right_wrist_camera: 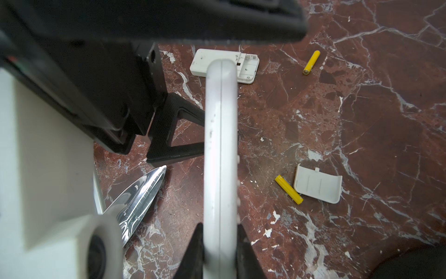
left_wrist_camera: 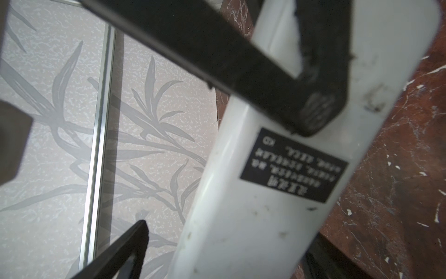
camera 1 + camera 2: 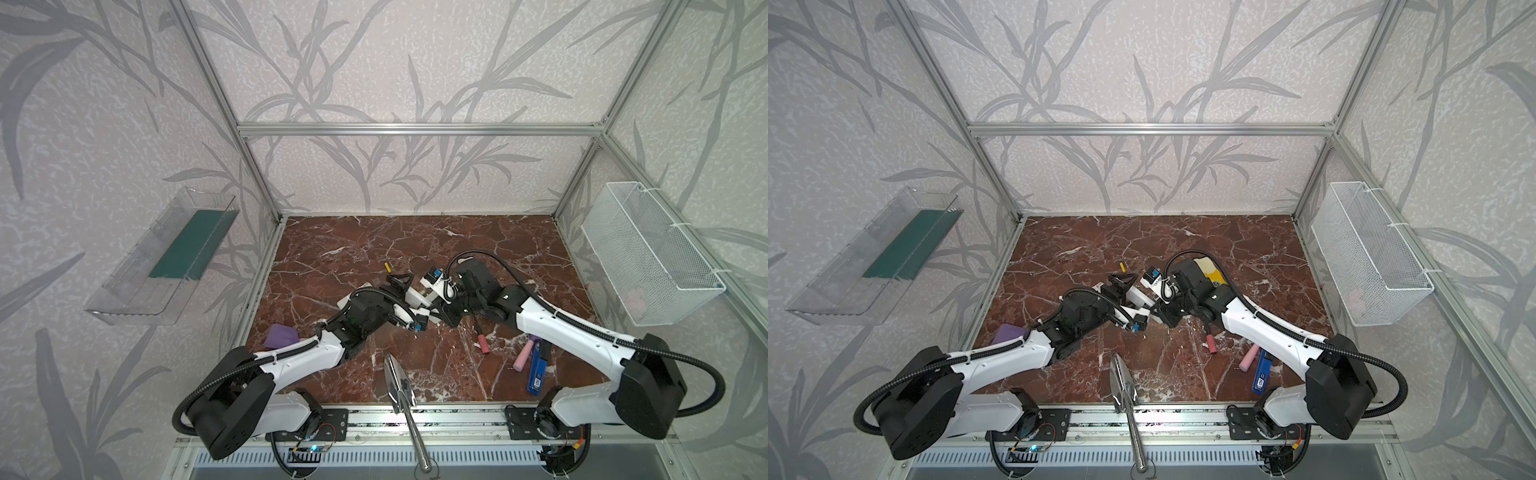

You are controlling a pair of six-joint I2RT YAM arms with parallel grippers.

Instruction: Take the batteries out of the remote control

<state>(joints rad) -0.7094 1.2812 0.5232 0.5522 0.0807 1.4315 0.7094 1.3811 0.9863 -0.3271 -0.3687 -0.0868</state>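
Note:
My right gripper [image 1: 220,229] [image 3: 434,312] is shut on a white remote control [image 1: 220,125] [image 3: 415,296], seen edge-on and held off the marble floor. My left gripper [image 2: 229,238] [image 3: 400,284] is open and straddles the remote's [image 2: 265,217] far part, with a gap at one finger [image 2: 137,239]. Two yellow batteries lie loose on the floor, one [image 1: 311,62] [image 3: 387,266] farther off. The other [image 1: 289,189] lies beside a white battery cover [image 1: 318,184]. A second white remote [image 1: 246,67] lies flat with its compartment open and empty.
A silver trowel [image 3: 397,382] lies at the front middle. A pink-handled screwdriver [image 3: 483,343], a pink foam cylinder [image 3: 524,357] and a blue object [image 3: 538,370] lie under the right arm. A purple pad [image 3: 280,336] sits front left. A wire basket [image 3: 648,257] hangs on the right wall.

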